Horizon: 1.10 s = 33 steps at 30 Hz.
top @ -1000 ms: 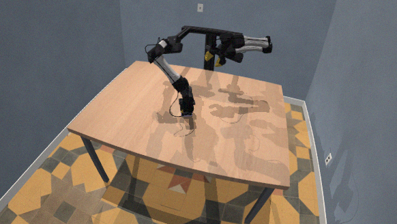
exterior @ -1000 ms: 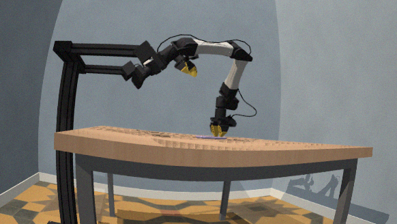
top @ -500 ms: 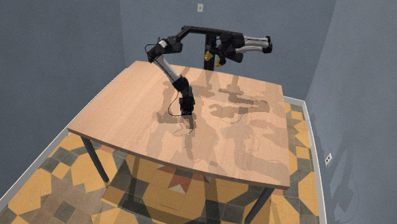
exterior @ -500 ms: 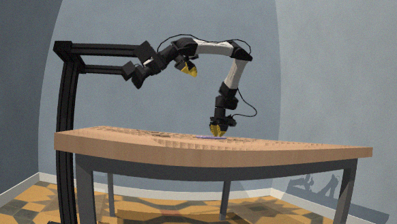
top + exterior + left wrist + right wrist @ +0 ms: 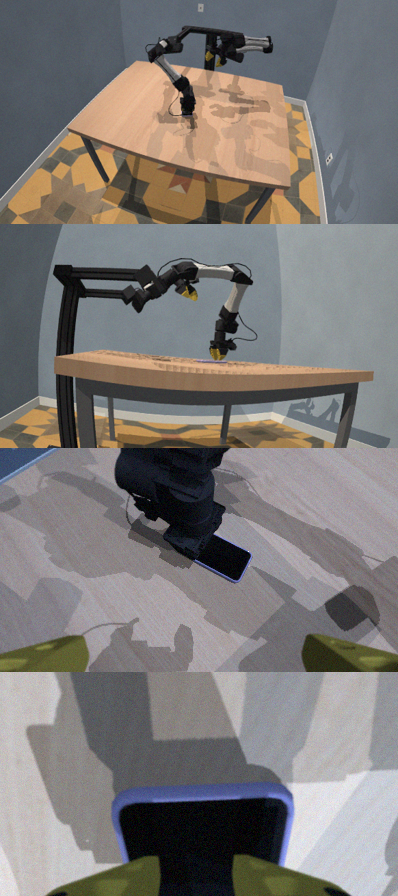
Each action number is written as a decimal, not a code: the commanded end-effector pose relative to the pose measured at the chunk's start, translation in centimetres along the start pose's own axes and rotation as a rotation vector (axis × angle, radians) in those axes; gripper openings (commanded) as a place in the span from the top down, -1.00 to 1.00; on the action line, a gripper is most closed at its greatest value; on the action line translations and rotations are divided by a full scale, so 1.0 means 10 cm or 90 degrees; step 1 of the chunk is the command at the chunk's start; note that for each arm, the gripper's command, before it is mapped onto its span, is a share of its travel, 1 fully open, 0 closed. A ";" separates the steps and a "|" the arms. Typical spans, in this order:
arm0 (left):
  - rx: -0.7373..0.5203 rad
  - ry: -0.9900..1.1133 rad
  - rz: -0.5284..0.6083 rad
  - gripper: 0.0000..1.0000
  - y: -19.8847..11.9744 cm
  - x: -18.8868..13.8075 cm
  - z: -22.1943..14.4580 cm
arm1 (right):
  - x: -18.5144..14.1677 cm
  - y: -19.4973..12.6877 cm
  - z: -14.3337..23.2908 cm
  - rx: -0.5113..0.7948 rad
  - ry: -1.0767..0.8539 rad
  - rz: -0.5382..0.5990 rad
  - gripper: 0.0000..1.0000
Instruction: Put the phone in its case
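Note:
The phone [image 5: 227,558] [image 5: 200,832] lies face up, its black screen inside the rim of the blue-violet case [image 5: 215,571] [image 5: 202,792] [image 5: 204,361] on the table. At the visible end the rim runs around the screen; the other end is hidden by the right gripper, so I cannot tell how it sits there. My right gripper [image 5: 196,865] [image 5: 218,356] points down, low over the phone, fingers partly open, their tips over the screen with nothing seen gripped. My left gripper [image 5: 195,645] [image 5: 214,61] [image 5: 191,294] is wide open and empty, high up near the stand.
The wooden table [image 5: 113,113] [image 5: 137,379] carries many arm shadows. The black stand [image 5: 209,51] [image 5: 66,326] holds both arms at the table's back edge. The right arm reaches down over the middle of the table; the left arm is folded up above it.

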<state>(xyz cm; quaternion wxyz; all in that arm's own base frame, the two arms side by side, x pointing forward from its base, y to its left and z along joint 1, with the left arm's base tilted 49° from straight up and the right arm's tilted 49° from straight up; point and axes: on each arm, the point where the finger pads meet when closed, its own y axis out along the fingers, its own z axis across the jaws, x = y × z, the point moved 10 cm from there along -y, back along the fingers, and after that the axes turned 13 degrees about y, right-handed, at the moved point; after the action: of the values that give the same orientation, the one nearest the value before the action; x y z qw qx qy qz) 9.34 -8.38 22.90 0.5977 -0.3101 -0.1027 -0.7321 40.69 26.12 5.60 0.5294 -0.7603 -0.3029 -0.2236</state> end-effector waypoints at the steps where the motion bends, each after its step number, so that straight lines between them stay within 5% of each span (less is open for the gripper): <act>1: 0.021 -0.025 0.005 -1.00 0.00 0.03 0.04 | 0.19 -0.24 0.00 0.009 0.026 -0.034 0.28; 24: 0.019 -0.027 -0.008 -1.00 0.00 0.05 0.05 | 0.14 -0.41 -0.02 0.016 0.033 -0.049 0.28; 33: 0.019 -0.027 -0.008 -1.00 0.00 0.05 0.05 | -0.23 -0.43 -0.08 0.018 -0.005 -0.048 0.28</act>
<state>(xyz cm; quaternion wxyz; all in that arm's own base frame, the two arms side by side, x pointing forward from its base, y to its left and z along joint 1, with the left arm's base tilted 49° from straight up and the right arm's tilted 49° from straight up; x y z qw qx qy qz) 9.30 -8.40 22.95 0.5974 -0.3111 -0.1063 -0.7315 36.57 25.00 5.20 0.5263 -0.7632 -0.3070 -0.2154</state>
